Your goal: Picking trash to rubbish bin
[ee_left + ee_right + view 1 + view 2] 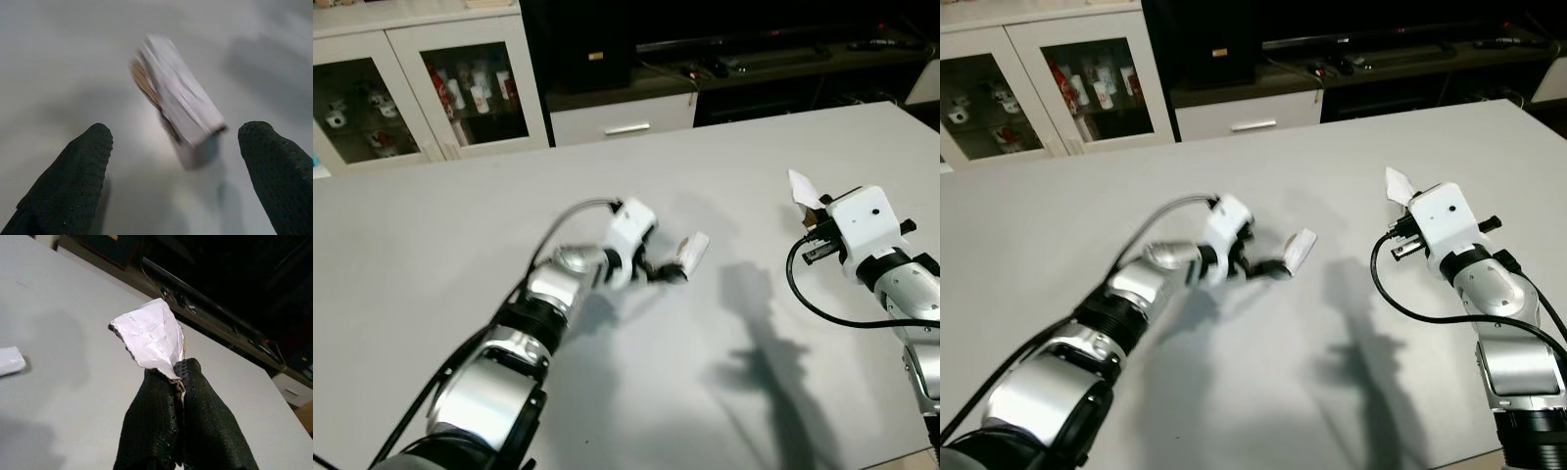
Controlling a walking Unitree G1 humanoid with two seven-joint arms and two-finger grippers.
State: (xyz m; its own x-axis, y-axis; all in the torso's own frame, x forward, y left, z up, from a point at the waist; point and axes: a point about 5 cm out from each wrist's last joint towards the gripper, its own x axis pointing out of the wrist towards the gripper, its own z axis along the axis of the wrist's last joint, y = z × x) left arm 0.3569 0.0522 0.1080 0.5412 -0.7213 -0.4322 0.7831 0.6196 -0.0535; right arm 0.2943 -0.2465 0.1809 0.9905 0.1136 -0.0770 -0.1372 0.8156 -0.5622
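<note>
A smooth pale grey desk [431, 245] stands before white glass-door cabinets [421, 93] and a dark TV stand [754, 59]. The left gripper [176, 171] hovers, fingers spread, just left of a small white folded paper packet [693, 251] lying on the desk. The right gripper [178, 377] pinches a crumpled white paper scrap [149, 338] above the desk.

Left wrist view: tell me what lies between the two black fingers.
The left end effector is open, and a small white wrapper lies on the grey table in the gap ahead of its fingers. The wrapper is blurred.
</note>
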